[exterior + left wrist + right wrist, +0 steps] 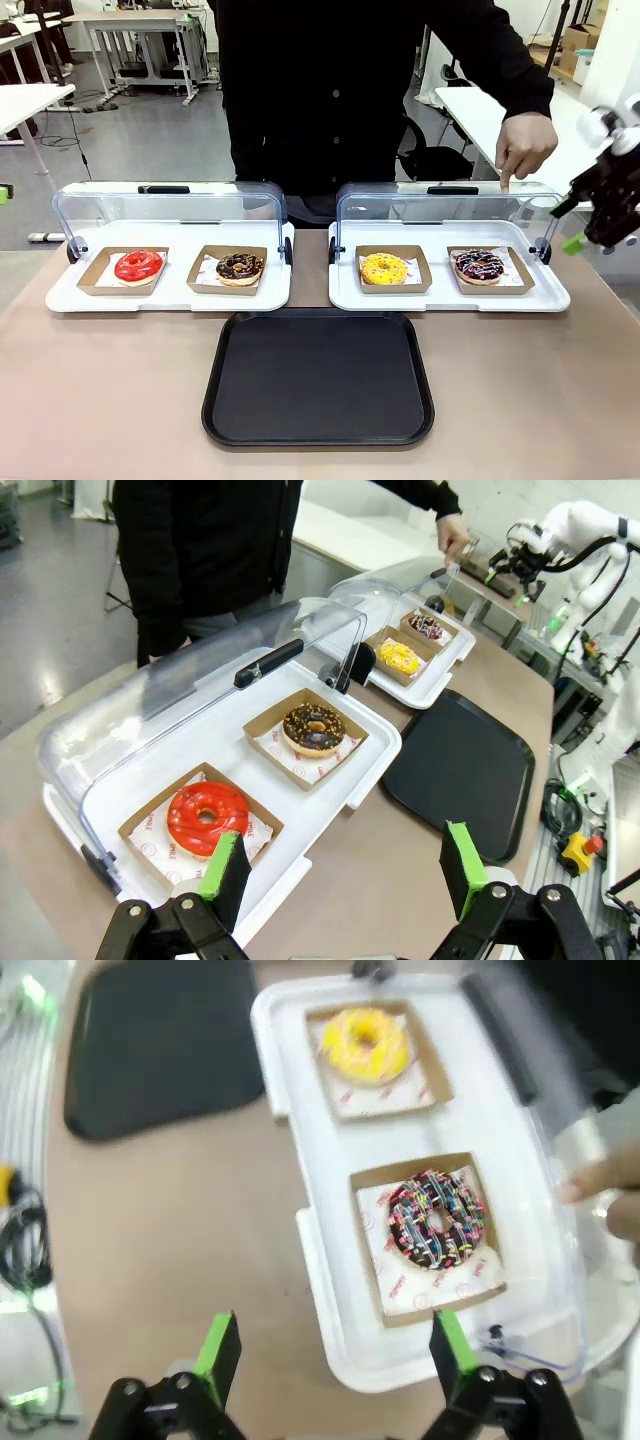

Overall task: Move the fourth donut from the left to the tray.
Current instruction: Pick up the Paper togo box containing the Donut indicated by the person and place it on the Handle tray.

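Just ahead of our right hand (333, 1345), which hangs spread wide and empty, we see the fourth donut (437, 1218) in its cardboard holder (470, 1290) on a white display tray (325, 1260). The black tray (150, 1050) lies closer to us, to the left, on the tabletop (180, 1250). Our left hand (345, 865) is likewise released, grasping nothing.

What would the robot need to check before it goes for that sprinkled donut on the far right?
1. Right gripper open and empty: ok.
2. Clear lid raised off the fourth donut: ok.
3. Donut lying flat in its cardboard holder: ok.
4. Right gripper above the donut: not ok, it hangs beside the display tray, at its end.
5. Person's hand clear of the reach: cannot tell, a finger is at the lid's top.
6. Black tray free to receive it: ok.
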Available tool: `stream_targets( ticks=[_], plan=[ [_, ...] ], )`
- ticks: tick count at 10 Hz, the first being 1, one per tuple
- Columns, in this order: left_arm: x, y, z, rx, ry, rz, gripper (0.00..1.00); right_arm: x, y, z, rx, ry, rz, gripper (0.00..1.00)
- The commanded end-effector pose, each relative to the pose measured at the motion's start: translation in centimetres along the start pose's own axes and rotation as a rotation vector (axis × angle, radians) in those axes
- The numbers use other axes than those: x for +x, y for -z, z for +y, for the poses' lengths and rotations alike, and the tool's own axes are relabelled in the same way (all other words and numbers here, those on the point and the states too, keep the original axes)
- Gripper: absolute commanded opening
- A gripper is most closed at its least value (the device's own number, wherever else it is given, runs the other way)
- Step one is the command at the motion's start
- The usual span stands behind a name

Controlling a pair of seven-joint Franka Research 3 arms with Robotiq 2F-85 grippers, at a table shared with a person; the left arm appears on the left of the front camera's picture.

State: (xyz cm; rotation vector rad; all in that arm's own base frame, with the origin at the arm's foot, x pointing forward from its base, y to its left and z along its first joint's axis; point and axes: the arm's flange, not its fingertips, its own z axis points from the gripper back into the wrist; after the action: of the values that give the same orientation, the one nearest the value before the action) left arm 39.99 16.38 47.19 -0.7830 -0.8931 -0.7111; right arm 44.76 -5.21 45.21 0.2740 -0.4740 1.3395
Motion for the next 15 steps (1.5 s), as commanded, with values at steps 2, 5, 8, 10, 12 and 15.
stream_targets(
  ticks=[2,5,8,10,12,15],
  plan=[
    [0.2,0.0,0.1,-0.008,0.010,-0.029,1.00,-0.2,3.2,1.8,-0.081,-0.154,0.172,1.00],
    [0.2,0.0,0.1,-0.008,0.010,-0.029,1.00,0.0,3.6,1.3,-0.043,-0.139,0.160,1.00],
    [0.2,0.0,0.1,-0.008,0.010,-0.029,1.00,0.0,3.6,1.3,-0.043,-0.139,0.160,1.00],
    [0.2,0.0,0.1,-0.008,0.010,-0.029,1.00,0.2,5.4,0.8,-0.071,-0.187,0.178,1.00],
    [0.2,0.0,0.1,-0.008,0.010,-0.029,1.00,0.4,7.2,0.1,-0.094,-0.214,0.219,1.00],
    [0.2,0.0,0.1,-0.008,0.010,-0.029,1.00,-0.2,9.6,-0.7,-0.087,-0.256,0.232,1.00]
  ],
)
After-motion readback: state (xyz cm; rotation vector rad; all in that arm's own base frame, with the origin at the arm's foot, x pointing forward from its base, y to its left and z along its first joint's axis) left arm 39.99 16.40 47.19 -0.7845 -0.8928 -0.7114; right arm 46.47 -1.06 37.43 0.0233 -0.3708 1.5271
